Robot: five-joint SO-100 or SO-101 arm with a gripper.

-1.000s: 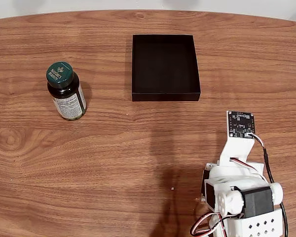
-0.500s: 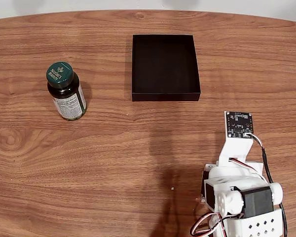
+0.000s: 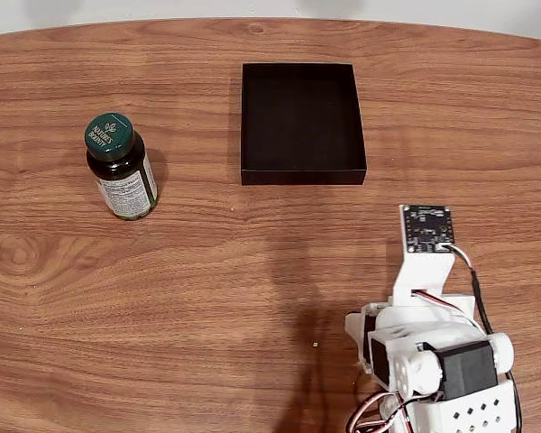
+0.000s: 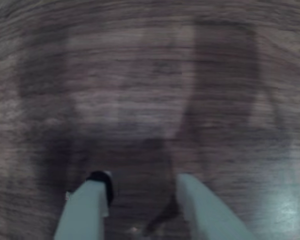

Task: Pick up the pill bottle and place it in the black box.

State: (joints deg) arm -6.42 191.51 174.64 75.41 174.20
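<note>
Pale grey plastic jaws, seen in wrist view as two blunt fingers (image 4: 92, 205) w/ a moderate gap, holding nothing, blurred wood grain beneath. Shifted a bit left in fixed view vs a sec ago, wrist board (image 3: 426, 227) turned toward the bottle side; prob. start of the reach, grasp not begun. White printed arm (image 3: 433, 361), low at bottom right. Bench (image 3: 252, 298): smooth brown wood-grain. Black box (image 3: 302, 176): matte, square, low walls, empty, top centre. Pill bottle (image 3: 119, 167): dark brown cylinder, green cap, white label, upright at left, well apart from box & arm.
</note>
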